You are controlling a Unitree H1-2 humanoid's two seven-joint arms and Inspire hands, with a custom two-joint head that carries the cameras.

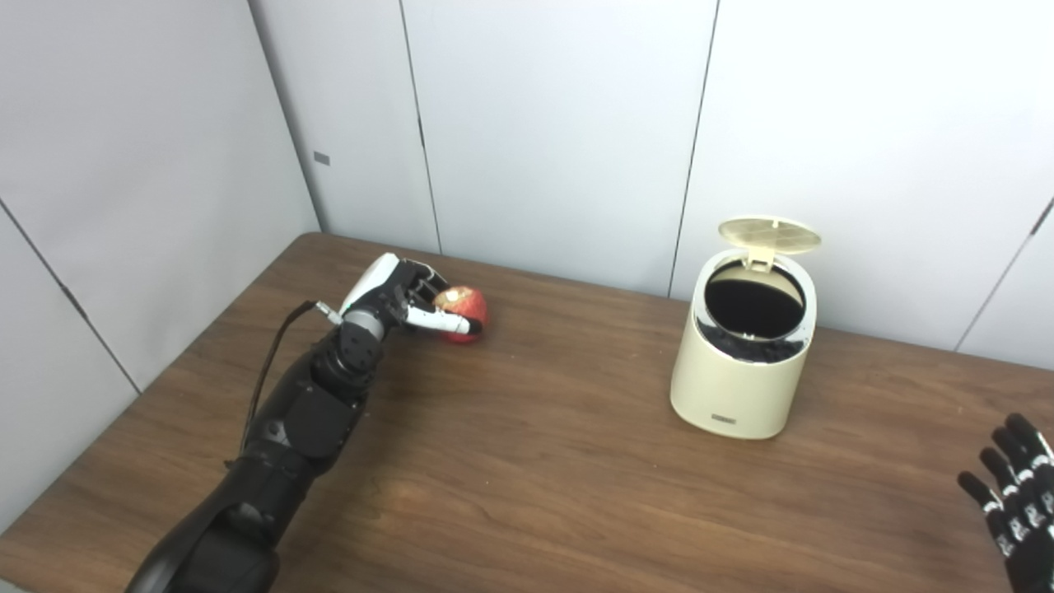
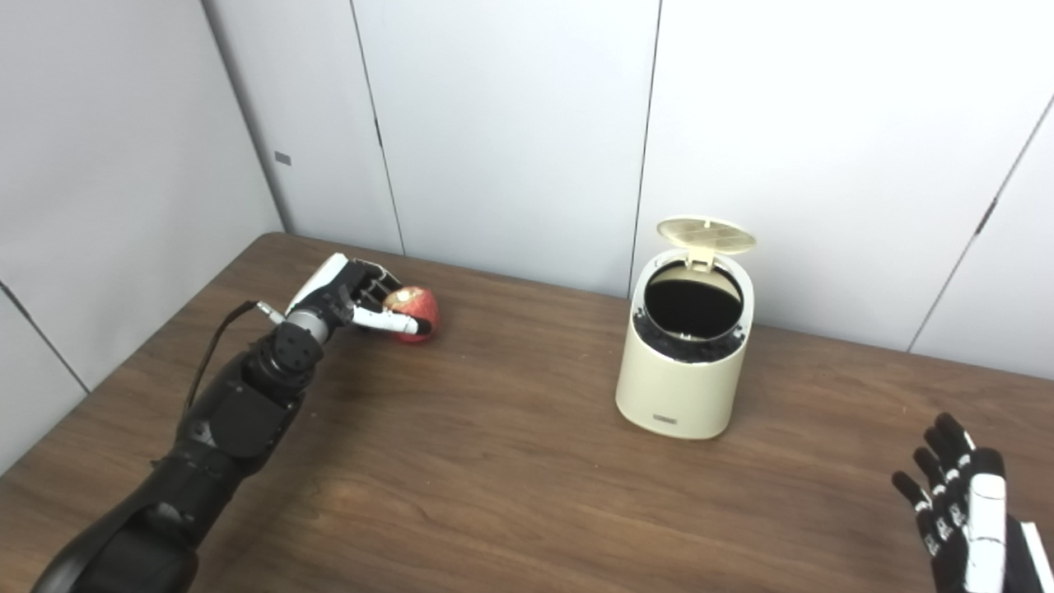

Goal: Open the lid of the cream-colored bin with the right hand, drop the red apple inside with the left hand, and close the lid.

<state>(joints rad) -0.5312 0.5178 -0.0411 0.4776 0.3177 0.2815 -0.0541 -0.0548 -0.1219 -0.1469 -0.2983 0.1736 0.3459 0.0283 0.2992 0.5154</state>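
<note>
The cream-colored bin (image 1: 745,362) stands upright at the right of the table, with its round lid (image 1: 769,233) tipped up and open and its dark inside showing. The red apple (image 1: 465,310) rests on the table at the back left. My left hand (image 1: 395,298) has its fingers and thumb closed around the apple. My right hand (image 2: 959,502) is open and empty near the front right corner, fingers spread and pointing up, well clear of the bin.
The brown wooden table (image 1: 535,478) stretches between the apple and the bin. Grey wall panels (image 1: 535,123) stand close behind the table. A black cable (image 1: 272,354) runs along my left forearm.
</note>
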